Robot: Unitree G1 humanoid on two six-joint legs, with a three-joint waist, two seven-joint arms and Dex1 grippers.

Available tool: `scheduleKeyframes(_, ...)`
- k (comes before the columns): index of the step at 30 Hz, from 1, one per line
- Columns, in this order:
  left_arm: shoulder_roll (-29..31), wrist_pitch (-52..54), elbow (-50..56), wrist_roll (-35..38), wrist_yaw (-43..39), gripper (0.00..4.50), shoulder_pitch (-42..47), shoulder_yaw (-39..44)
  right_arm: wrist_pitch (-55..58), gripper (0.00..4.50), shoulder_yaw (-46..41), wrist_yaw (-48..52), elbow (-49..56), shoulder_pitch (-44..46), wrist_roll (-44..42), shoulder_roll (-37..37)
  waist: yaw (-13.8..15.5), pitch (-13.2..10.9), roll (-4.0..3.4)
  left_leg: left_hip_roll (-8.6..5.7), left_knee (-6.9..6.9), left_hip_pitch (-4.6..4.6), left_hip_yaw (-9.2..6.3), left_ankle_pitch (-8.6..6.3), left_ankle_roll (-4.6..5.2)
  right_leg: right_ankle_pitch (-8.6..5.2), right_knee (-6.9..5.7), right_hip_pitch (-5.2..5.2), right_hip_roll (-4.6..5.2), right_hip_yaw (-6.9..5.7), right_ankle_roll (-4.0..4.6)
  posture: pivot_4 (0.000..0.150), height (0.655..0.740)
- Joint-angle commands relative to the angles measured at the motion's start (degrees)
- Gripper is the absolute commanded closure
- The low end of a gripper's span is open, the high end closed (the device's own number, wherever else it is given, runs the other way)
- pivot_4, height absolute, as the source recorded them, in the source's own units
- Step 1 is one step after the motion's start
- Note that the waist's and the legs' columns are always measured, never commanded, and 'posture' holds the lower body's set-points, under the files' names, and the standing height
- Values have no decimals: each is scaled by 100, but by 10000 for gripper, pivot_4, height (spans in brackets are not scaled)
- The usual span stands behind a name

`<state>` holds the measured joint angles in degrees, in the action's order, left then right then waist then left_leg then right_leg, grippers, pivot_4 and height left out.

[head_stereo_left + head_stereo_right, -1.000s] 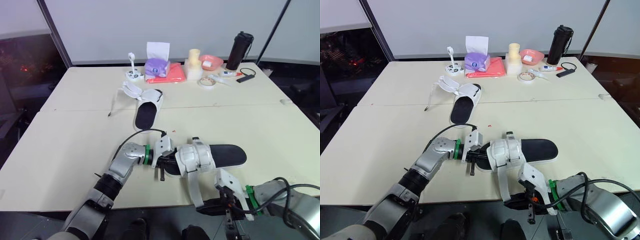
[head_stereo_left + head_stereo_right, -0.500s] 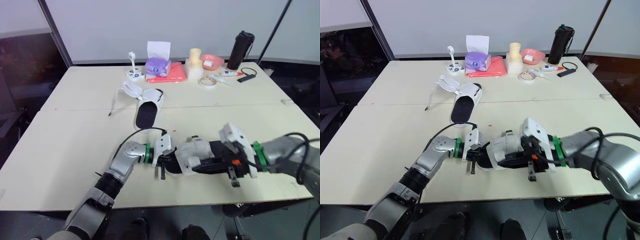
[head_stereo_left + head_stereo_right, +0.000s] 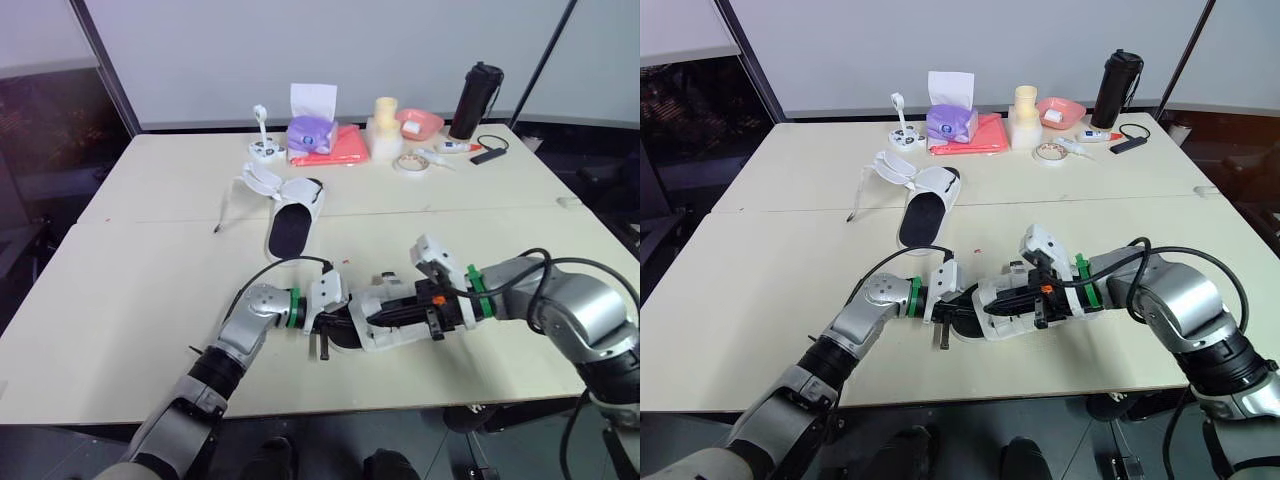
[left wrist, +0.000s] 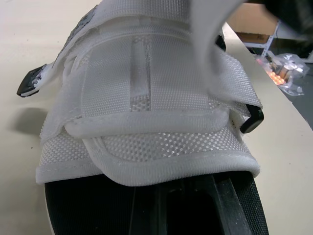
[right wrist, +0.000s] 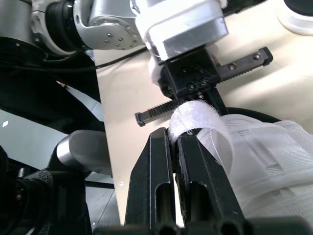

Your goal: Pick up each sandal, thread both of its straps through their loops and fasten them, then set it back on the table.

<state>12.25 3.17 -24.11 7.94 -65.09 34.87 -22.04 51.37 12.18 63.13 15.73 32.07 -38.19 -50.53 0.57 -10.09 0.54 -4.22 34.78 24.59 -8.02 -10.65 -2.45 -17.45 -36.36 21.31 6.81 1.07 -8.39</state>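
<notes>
I'm holding the sandal (image 3: 385,320) down near the bench (image 3: 150,290) front edge with my left tool (image 3: 325,318) bracing its end (can't tell that grip) so my right tool (image 5: 173,134), clamped on the strap (image 5: 198,122), can fold it back over to fasten it

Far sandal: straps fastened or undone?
Undone: the far sandal lies flat on the table, its straps splayed open, one trailing loose.

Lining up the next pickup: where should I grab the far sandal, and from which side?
Grip the far sandal by the edge of its bare black heel end, coming in from the robot's side. Its loose straps splay out at the far end, so the near end looks flat and unobstructed.
</notes>
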Motion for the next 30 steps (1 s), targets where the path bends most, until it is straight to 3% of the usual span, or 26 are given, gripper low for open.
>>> scheduleKeyframes(1, 134, 139, -278, -342, 76, 45000, -199, -158, -252, 44565, 4, -1, -290, 247, 338, 131, -7, 0, 0, 0, 0, -1, 0, 0, 0, 0, 0, 0, 0, 0, 0, 1500, 7344)
scheduleKeyframes(4, 141, 140, -261, -342, 91, 45000, -209, -158, -376, 44565, 70, -56, -504, 282, 581, 263, -3, 1, -1, 0, 0, -8, 0, 0, 0, 0, -4, -3, 0, 1, 0, 1500, 7344)
scheduleKeyframes(5, 144, 142, -254, -340, 97, 45000, -214, -158, -395, 41704, 75, -87, -579, 295, 647, 320, -5, 1, 0, -1, 0, -8, 0, 0, 0, 0, -6, -3, -1, 1, 0, 1500, 7344)
scheduleKeyframes(7, 150, 148, -237, -338, 105, 45000, -225, -156, -415, 35083, 71, -78, -641, 300, 709, 381, -5, 2, -1, -1, 1, -9, 0, 0, 0, 1, -6, -4, -1, 2, 0, 1500, 7344)
scheduleKeyframes(12, 175, 170, -193, -332, 118, 45000, -255, -157, -594, 10669, 75, -257, -842, 364, 984, 636, -11, 3, -2, -1, -1, -10, -1, 0, 0, 0, -7, -4, -1, 2, -1, 1500, 7344)
scheduleKeyframes(23, 190, 183, -183, -321, 138, 45000, -253, -157, -1556, 10669, 275, -859, -2298, 1022, 2197, 1466, -87, 5, -4, -4, 0, -19, -2, 3, -4, 1, -21, -6, -3, 4, 0, 1500, 7344)
scheduleKeyframes(30, 247, 213, -104, -296, 117, 45000, -301, -138, -1315, 10669, 293, -193, -2411, 1239, 2154, 1367, -116, 5, -4, -10, 6, -19, -6, 4, -6, 1, -52, -1, -1, 5, -1, 1500, 7344)
